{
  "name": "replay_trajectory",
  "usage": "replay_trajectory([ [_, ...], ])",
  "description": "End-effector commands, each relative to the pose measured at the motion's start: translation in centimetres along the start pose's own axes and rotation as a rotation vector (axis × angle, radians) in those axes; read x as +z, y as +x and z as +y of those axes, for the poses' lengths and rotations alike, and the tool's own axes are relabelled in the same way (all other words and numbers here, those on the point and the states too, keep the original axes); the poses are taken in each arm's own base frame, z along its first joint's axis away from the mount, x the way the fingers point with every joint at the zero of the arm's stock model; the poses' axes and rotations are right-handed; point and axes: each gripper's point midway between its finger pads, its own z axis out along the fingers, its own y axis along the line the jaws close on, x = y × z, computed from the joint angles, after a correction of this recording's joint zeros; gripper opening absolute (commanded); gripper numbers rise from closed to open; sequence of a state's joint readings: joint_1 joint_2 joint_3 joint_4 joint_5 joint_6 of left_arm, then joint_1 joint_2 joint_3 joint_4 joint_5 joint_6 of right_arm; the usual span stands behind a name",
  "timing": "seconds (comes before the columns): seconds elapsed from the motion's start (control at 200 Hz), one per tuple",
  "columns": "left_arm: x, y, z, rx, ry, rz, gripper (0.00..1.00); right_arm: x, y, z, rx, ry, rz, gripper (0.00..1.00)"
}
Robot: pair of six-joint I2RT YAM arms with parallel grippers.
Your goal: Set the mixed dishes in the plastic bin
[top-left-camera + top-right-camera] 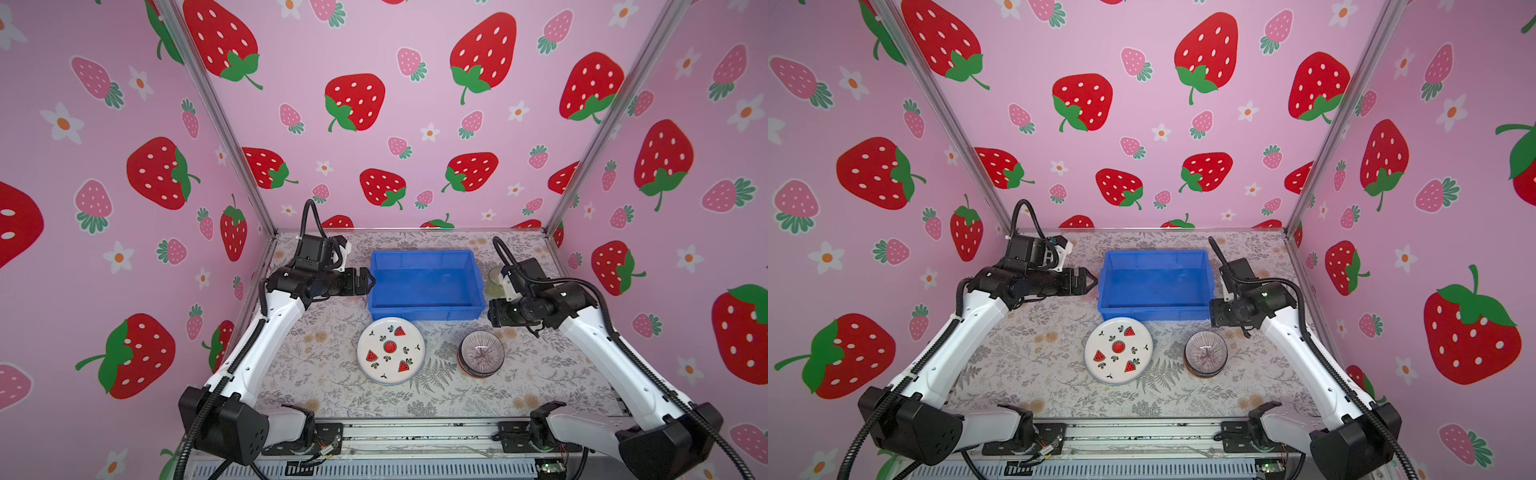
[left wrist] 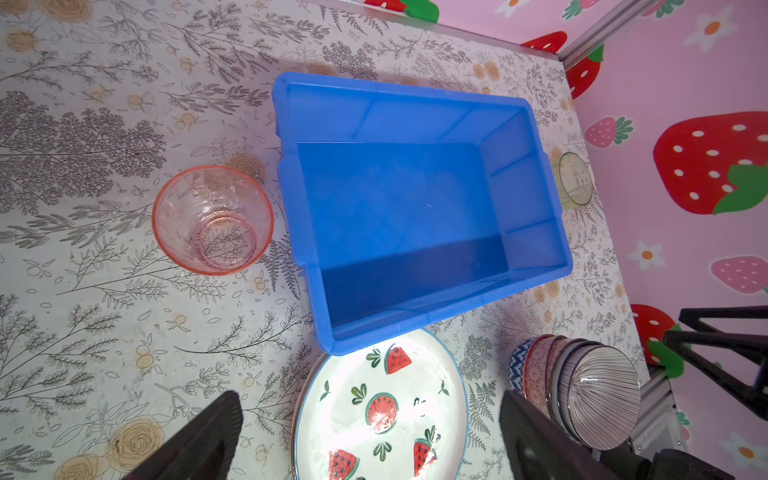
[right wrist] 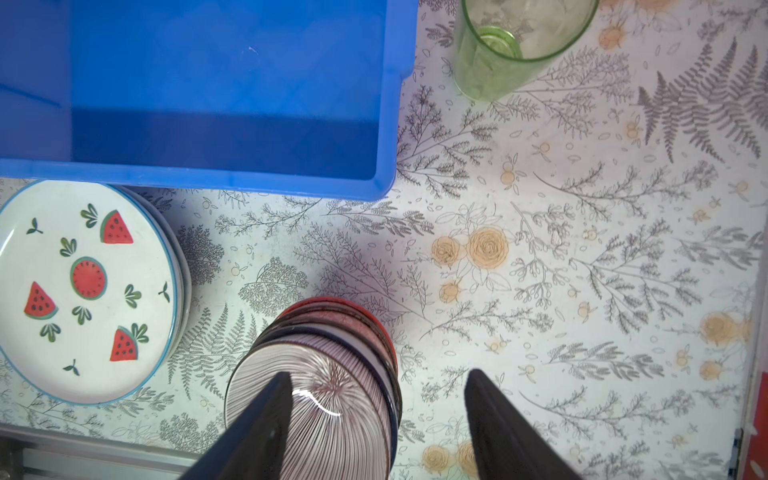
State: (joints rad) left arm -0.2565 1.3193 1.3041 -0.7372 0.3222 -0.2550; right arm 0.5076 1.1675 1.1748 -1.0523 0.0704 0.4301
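Green tumbler (image 1: 494, 284) partly behind right arm (image 1: 540, 307)

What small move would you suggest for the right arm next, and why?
Probably lower the right gripper and close on the rim of the purple-striped bowl: its open jaws straddle that rim, one over the bowl, one outside, apparently not yet gripping.

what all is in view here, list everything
plastic bin: 1, bright blue, empty, table's far middle
plate stack: count unclear, watermelon-print on top, in front of bin
bowl stack: several nested, purple-striped on top, right of plates
pink tumbler: 1, translucent, left of bin
green tumbler: 1, translucent, right of bin
table cover: 1, grey-and-tan floral
walls: 3, pink strawberry print, around table
left hand: 1, black, open, at bin's left end
right hand: 1, black, open, over bowl stack
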Motion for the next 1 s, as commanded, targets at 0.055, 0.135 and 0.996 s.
replay_trajectory([
  [0.055, 0.4, -1.0, -1.1, 0.004, 0.021, -0.013, 0.99, 0.0, 4.4, -1.1, 0.037, 0.066, 0.115, 0.6],
  [0.135, 0.9, -0.9, -1.3, -0.001, 0.026, -0.002, 0.99, 0.4, 5.5, -0.9, 0.032, 0.058, 0.137, 0.56],
  [0.996, 1.4, 0.7, -0.3, -0.023, -0.021, 0.027, 0.99, 1.5, 4.4, 1.2, -0.02, 0.017, 0.117, 0.48],
])
